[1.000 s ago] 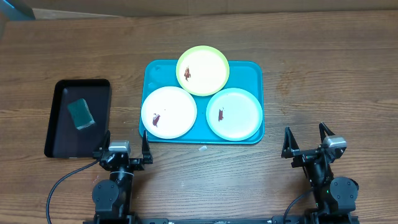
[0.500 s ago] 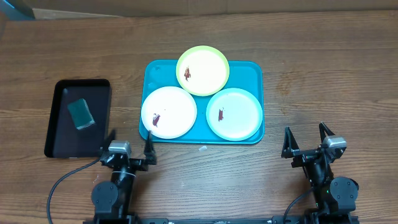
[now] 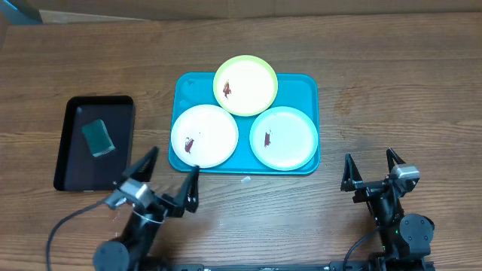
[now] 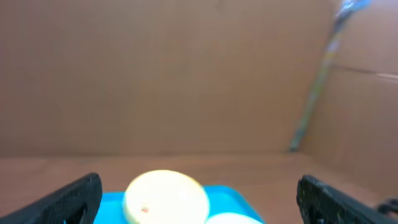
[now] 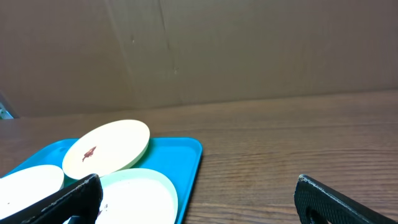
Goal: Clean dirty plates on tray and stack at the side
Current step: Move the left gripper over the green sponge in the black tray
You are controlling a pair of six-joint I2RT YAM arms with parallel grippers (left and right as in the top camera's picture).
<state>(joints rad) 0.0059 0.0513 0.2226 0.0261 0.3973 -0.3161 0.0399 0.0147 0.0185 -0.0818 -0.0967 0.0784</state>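
Note:
The teal-blue tray (image 3: 303,89) lies at the middle of the table with three plates on it. The yellow-green plate (image 3: 245,84) is at the back, the white plate (image 3: 204,135) front left and the light teal plate (image 3: 283,138) front right. Each has a dark reddish smear. My left gripper (image 3: 172,177) is open and empty, angled just in front of the tray's left corner. My right gripper (image 3: 370,169) stands open and empty, right of the tray. The left wrist view is blurred and shows the yellow-green plate (image 4: 166,196). The right wrist view shows the teal plate (image 5: 134,196) and tray (image 5: 180,152).
A black tray (image 3: 71,162) at the left holds a green sponge (image 3: 98,138). A small white scrap (image 3: 245,180) lies on the wood just in front of the teal-blue tray. A cardboard wall (image 5: 249,50) stands behind the table.
My left arm has risen and swung, its open gripper now angled and a little further right. The right arm and the plates have not moved.

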